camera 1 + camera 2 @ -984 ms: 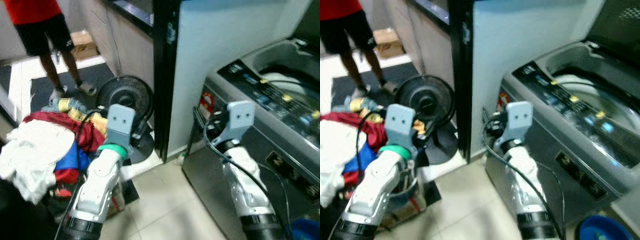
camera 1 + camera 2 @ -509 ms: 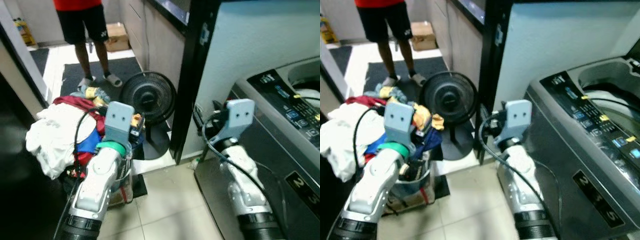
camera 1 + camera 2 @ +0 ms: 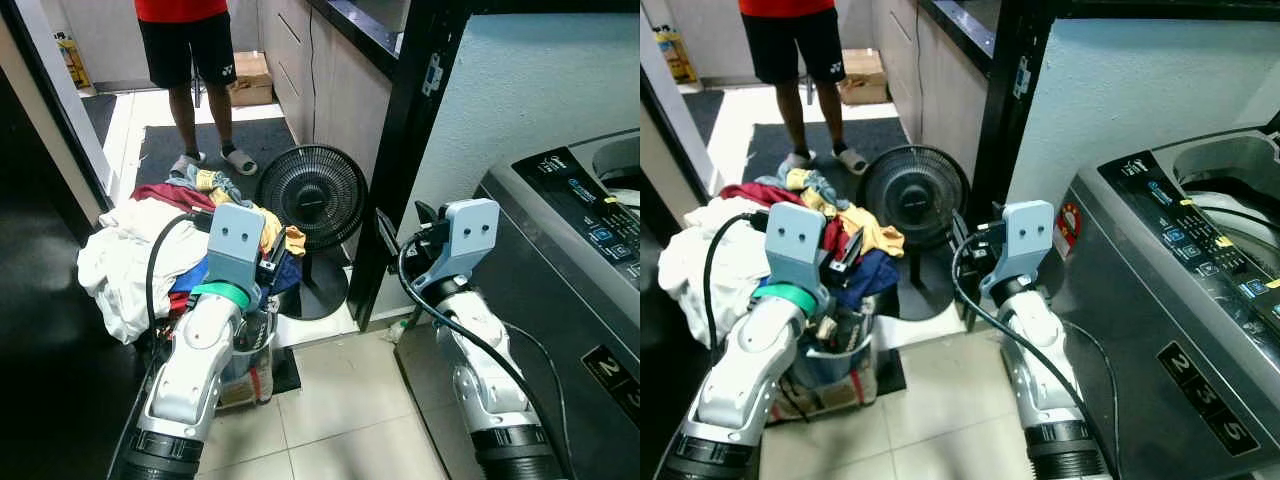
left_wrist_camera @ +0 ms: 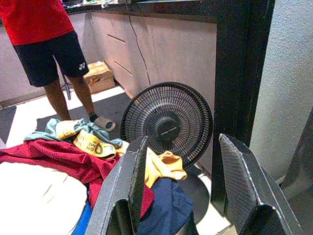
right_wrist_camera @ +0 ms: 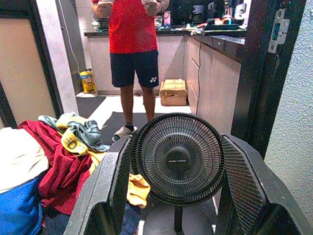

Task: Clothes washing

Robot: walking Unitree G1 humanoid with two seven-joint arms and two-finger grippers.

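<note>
the grey top-loading washing machine, just to the right of the right gripper, carries large pale digits on its dark front strip: "2", "3", "5". the black shorts of the person standing beyond both grippers bear a small white logo at the hem, too small to read. a yellow printed cloth in the laundry heap near the left gripper has dark lettering, unreadable.
</note>
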